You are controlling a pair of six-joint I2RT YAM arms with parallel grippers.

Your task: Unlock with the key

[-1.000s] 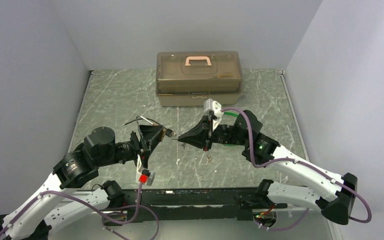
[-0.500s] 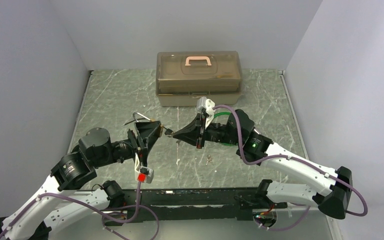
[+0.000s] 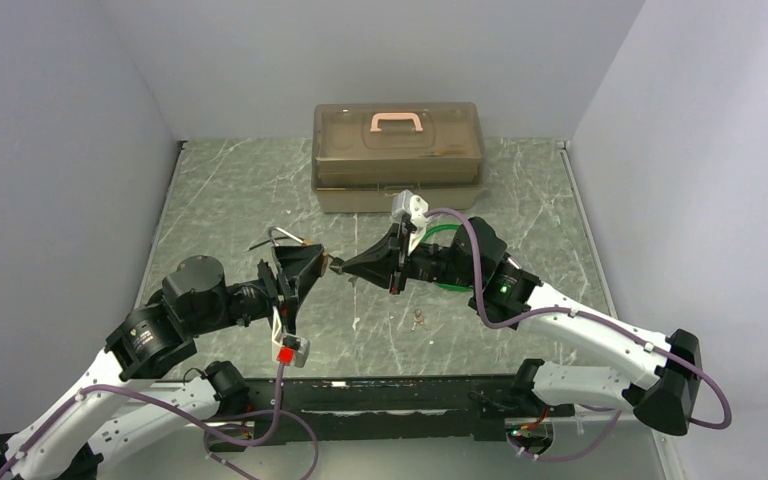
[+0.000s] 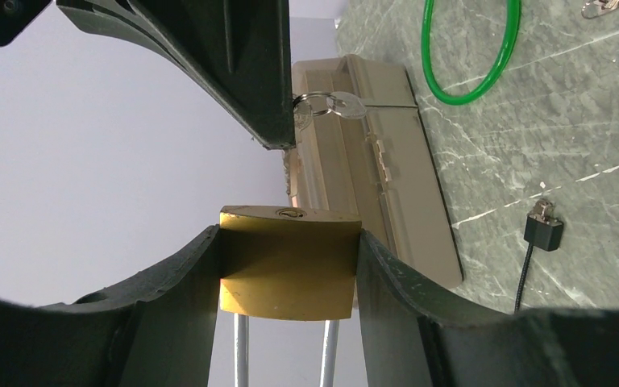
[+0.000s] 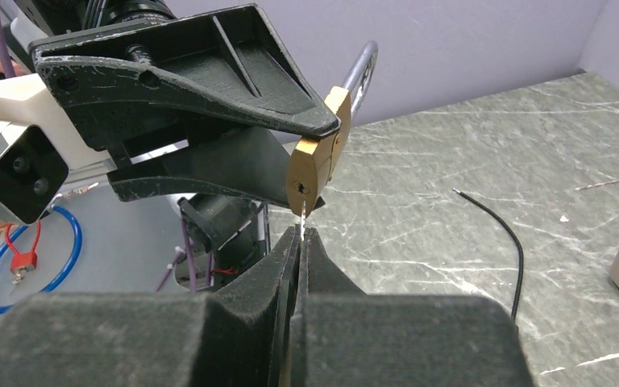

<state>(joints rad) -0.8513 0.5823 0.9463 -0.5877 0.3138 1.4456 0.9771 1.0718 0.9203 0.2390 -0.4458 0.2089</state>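
Left claw (image 3: 312, 266) grips the brass padlock (image 4: 288, 266) mid-air over the tabletop (image 3: 250, 190). Right claw (image 5: 301, 242) is pinched tight on the key (image 5: 301, 214). The key's tip is just under the keyhole (image 5: 299, 187), not yet in. Likely best approach: align blade to slot, push straight, then twist, with the left arm steady.

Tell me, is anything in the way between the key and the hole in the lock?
No, nothing I can see. The right gripper pinches the key just short of the keyhole in the brass padlock held by the left gripper.
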